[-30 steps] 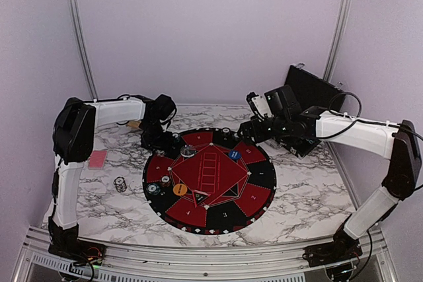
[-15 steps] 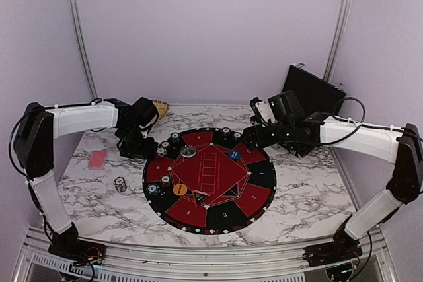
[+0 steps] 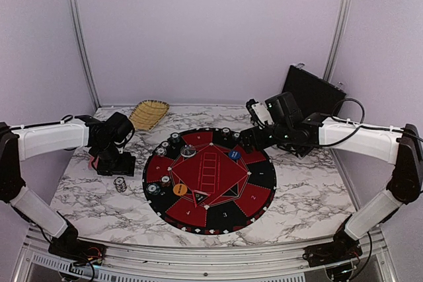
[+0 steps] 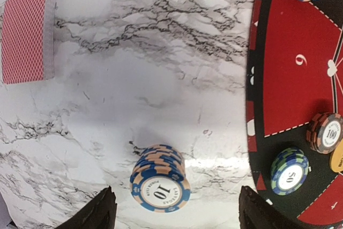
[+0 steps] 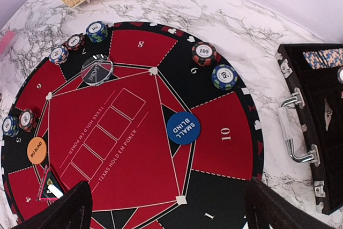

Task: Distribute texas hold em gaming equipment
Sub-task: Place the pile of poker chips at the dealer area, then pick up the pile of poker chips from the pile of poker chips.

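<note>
A blue-and-tan stack of poker chips (image 4: 161, 186) stands alone on the marble left of the mat (image 3: 119, 184). My left gripper (image 4: 174, 214) hovers over it, open, its fingers wide on either side and not touching. Pink-red-backed cards (image 4: 27, 33) lie further out. My right gripper (image 5: 169, 207) hangs open above the mat (image 5: 134, 148), holding nothing. On the mat lie a blue small-blind disc (image 5: 183, 127), an orange big-blind disc (image 5: 36, 150), a clear disc (image 5: 97, 69) and several small chip stacks (image 5: 203, 53) around the rim.
An open black case (image 3: 310, 94) with more chips stands at the back right, next to the right arm. A wicker tray (image 3: 149, 113) sits at the back left. Frame posts rise at both back corners.
My left arm has swung left and nearer, from the mat's upper-left rim to above the lone chip stack, uncovering the wicker tray, and its jaws have widened. The right arm barely shifted.
</note>
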`<state>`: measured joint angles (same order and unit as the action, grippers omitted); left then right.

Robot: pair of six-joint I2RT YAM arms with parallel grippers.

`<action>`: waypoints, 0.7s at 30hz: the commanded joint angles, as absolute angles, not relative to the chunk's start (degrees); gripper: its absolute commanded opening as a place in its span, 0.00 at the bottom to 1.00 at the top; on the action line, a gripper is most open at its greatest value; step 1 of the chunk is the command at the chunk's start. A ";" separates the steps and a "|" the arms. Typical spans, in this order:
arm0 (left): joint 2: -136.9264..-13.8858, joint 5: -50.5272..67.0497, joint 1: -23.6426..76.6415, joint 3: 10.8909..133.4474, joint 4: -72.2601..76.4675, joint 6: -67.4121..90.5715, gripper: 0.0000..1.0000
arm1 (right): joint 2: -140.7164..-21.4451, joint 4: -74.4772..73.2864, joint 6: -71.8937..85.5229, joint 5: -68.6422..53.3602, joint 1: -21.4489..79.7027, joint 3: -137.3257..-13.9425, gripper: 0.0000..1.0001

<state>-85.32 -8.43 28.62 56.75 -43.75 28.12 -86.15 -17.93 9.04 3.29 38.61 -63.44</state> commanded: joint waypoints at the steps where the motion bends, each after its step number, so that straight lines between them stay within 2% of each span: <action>1: -82.77 -7.56 27.34 53.49 -43.29 29.27 0.80 | -84.83 -16.30 9.80 3.01 39.50 -63.88 0.96; 7: -83.53 -7.49 26.39 51.86 -42.07 28.64 0.78 | -85.03 -16.37 9.94 3.11 39.86 -64.14 0.96; 16: -86.08 -6.71 25.53 51.29 -40.43 27.28 0.67 | -84.46 -16.96 10.19 3.95 39.94 -63.90 0.96; 21: -86.46 -6.81 24.91 50.83 -40.27 27.01 0.66 | -84.34 -17.14 10.29 4.08 39.97 -63.81 0.96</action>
<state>-85.80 -7.31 25.56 51.62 -40.62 27.83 -86.13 -17.61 9.47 3.33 39.44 -63.44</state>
